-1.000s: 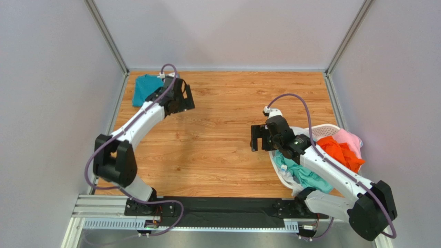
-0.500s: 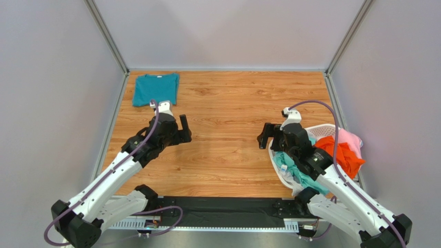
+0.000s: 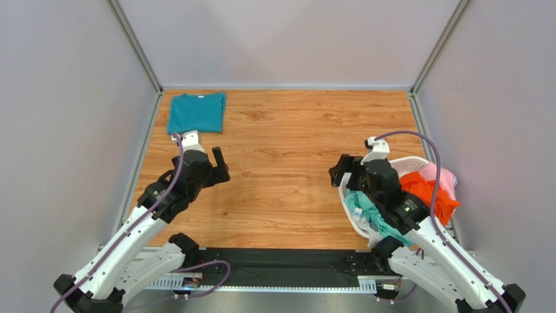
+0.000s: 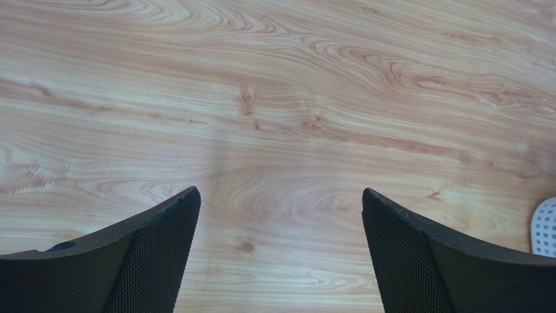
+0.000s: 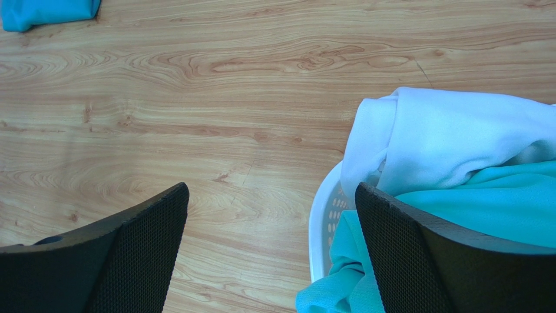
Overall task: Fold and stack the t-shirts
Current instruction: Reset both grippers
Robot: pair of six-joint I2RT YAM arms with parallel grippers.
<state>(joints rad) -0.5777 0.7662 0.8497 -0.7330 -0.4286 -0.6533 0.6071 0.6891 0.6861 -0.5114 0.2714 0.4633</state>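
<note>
A folded teal-blue t-shirt [image 3: 196, 112] lies flat at the table's far left corner; its edge shows in the right wrist view [image 5: 46, 13]. My left gripper [image 3: 218, 168] is open and empty over bare wood [image 4: 280, 195], well in front of that shirt. My right gripper [image 3: 340, 173] is open and empty at the far-left rim of the white laundry basket [image 3: 347, 202]. The basket holds mint green [image 3: 378, 218], orange [image 3: 427, 192] and pink [image 3: 440, 175] shirts. In the right wrist view a white shirt [image 5: 450, 134] and the mint green shirt [image 5: 483, 202] hang over the basket rim [image 5: 321, 215].
The wooden table [image 3: 287, 150] is fenced by grey walls and metal frame posts at the back corners. The basket stands at the right edge. A corner of the basket shows at the right of the left wrist view [image 4: 545, 225].
My left arm has pulled back from the folded teal shirt toward the near left. My right gripper has risen at the basket's rim.
</note>
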